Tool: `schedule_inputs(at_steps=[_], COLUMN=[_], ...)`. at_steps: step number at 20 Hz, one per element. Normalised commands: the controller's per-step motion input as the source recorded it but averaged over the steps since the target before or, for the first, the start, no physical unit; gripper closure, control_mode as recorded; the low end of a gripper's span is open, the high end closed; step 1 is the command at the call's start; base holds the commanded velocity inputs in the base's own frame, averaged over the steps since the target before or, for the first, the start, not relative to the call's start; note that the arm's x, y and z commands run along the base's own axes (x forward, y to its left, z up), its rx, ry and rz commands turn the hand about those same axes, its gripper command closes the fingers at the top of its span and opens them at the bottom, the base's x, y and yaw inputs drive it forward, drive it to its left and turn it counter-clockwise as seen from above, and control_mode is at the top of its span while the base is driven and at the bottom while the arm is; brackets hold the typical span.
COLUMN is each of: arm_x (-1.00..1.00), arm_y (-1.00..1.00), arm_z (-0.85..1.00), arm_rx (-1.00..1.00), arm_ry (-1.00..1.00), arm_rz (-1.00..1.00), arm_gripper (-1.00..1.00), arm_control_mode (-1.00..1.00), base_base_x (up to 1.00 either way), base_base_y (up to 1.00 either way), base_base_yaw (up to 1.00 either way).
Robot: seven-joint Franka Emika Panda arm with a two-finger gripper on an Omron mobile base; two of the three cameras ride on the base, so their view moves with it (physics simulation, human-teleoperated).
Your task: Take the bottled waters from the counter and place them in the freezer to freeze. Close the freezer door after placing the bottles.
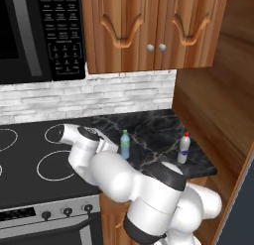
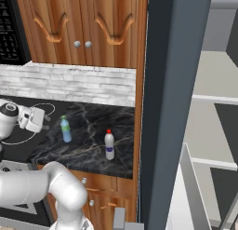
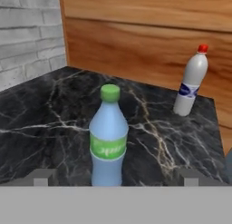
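In the hand view we are looking straight at the green-capped bottle, which is standing upright at the bottom centre of the frame on the black marble counter. Our gripper is holding its jaws wide apart, one grey fingertip showing at the lower left and the other at the lower right, with the bottle still ahead of them; nothing is gripped, and neither tip is touching it.

The red-capped bottle is standing upright in the upper right of that frame, well apart from the green-capped one and close to the wooden side wall.

In the left base view we are seeing the arm filling the lower middle of the frame, with both bottles standing beyond it on the counter at centre right: green-capped toward the centre, red-capped further right. A black stovetop with white rings is lying at the left.

In the right base view the gripper is sitting at the left edge, just beside the green-capped bottle. The freezer is standing open at the right of the frame, its light grey shelves showing.
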Motion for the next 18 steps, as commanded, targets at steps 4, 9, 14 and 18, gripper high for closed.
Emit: schedule_inputs(at_steps=[4, 9, 14, 18], arm_x=[0.13, 0.07, 0.19, 0.18], arm_y=[-0.03, -0.09, -0.18, -0.03], arm_z=[-0.06, -0.03, 0.00, -0.05], arm_rx=[-0.03, -0.03, -0.02, -0.02], arm_ry=[0.00, 0.01, 0.01, 0.00], arm_rz=[0.00, 0.00, 0.00, 0.00], arm_gripper=[-1.00, -1.00, -1.00, -1.00], arm_control_mode=[-1.00, -1.00, -1.00, -1.00], base_base_x=[0.00, 0.00, 0.00, 0.00], base_base_y=[0.00, 0.00, 0.00, 0.00], base_base_yaw=[0.00, 0.00, 0.00, 0.00])
